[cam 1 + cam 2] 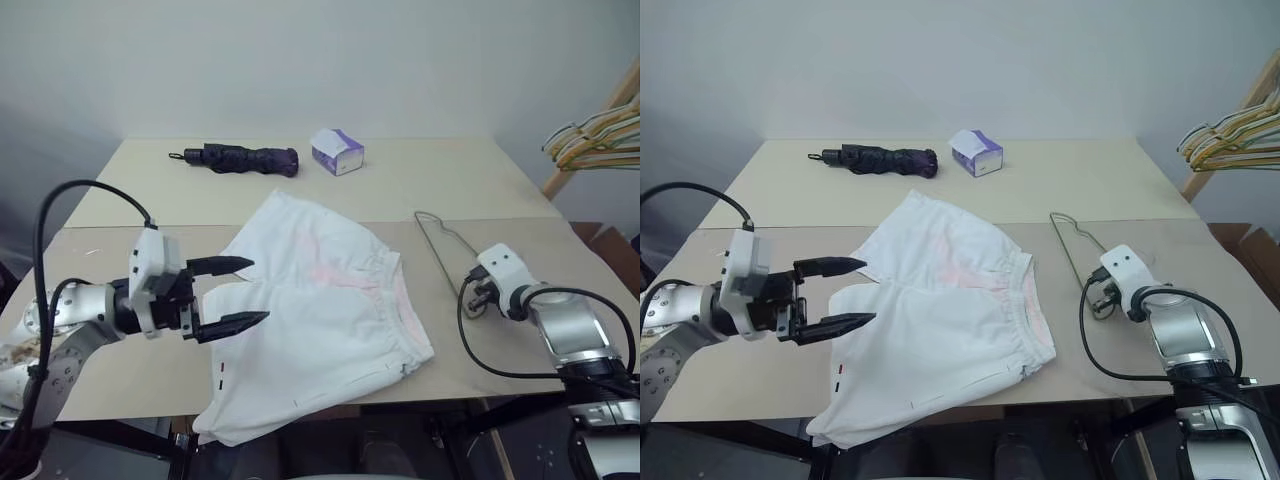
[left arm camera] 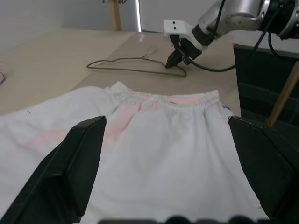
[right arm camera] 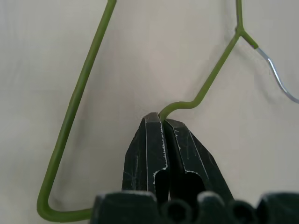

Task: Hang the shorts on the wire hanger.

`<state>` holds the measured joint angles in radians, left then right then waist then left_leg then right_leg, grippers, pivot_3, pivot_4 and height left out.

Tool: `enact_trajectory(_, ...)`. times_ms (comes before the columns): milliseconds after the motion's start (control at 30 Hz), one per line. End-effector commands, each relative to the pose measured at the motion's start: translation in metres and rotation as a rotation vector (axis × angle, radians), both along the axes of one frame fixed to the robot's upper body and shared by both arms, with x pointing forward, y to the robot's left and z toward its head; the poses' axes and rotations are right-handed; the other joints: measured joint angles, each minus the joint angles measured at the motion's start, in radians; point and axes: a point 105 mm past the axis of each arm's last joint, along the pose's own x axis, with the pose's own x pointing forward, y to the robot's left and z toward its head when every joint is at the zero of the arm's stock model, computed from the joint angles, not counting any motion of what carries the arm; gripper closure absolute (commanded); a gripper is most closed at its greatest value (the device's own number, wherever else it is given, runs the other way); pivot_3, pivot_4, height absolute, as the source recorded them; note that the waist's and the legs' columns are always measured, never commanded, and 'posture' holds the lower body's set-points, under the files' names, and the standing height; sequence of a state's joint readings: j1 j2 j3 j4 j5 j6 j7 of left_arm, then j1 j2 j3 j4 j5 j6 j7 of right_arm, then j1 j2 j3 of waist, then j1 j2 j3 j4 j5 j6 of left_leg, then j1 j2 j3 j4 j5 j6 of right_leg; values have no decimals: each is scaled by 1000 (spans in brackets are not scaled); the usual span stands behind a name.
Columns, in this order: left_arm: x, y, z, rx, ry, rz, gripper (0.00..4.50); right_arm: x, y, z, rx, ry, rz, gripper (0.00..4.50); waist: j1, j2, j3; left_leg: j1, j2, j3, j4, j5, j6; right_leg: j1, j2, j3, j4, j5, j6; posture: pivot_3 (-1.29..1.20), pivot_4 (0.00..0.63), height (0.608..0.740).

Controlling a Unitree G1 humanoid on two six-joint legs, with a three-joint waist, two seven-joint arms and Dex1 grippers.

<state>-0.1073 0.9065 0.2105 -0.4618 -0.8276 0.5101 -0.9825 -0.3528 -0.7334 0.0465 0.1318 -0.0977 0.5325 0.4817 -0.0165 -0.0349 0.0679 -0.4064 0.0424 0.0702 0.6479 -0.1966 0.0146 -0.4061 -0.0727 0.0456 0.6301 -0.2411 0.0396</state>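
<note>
Shorts (image 1: 320, 320) lie spread flat on the tabletop (image 1: 440, 180), hem end hanging over the near edge, waistband toward the wire hanger (image 1: 440, 245). Wire hanger lies flat just beside the shorts, on the robot's right. Right tool (image 3: 161, 122) pinched tight on the hanger's wire at a bend. Left tool (image 1: 232, 295) spread wide, holding nothing, hovering over the shorts' left side. Folded dark umbrella (image 1: 240, 158) and tissue box (image 1: 337, 151) sit at the far side.
</note>
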Motion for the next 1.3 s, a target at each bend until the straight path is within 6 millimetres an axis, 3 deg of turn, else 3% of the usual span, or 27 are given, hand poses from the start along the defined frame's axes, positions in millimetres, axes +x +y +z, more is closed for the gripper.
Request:
enact_trajectory(33,11,-3,12,-37,7,23,0,9,26,69,-301,-421,262,4461,-3,1,1,0,0,0,0,0,0,0,0,0,0,0,1,-9,41,740)
enact_trajectory(200,35,-1,28,-87,43,65,0,-6,63,77,-637,-639,671,4461,-17,0,0,1,0,-1,0,0,0,1,1,0,0,0,2,-29,27,740)
enact_trajectory(333,52,-4,40,-91,65,78,0,-13,79,77,-825,-773,914,4461,-33,0,0,0,-3,-1,1,1,0,1,-2,1,0,0,2,-38,18,740)
enact_trajectory(467,59,-8,39,-49,96,37,0,-11,90,87,-855,-902,1003,4461,-57,0,-1,0,-7,-2,1,1,0,0,-3,4,0,2,2,-43,0,740)
enact_trajectory(833,85,-22,-6,160,118,28,0,-14,115,113,-797,-1073,1060,4461,-80,-1,-1,0,-9,-5,1,1,0,2,-3,6,1,7,4,-51,0,740)
enact_trajectory(1267,79,-27,-8,123,141,-44,4321,-18,117,113,-776,-1073,1076,4500,-84,-1,-1,0,-9,-5,1,1,1,2,-3,7,2,8,5,-51,0,740)
enact_trajectory(1300,79,-27,-8,125,142,-48,4453,-19,117,113,-775,-1072,1080,4500,-84,-1,-1,0,-9,-5,1,1,1,2,-3,7,2,8,5,-51,0,740)
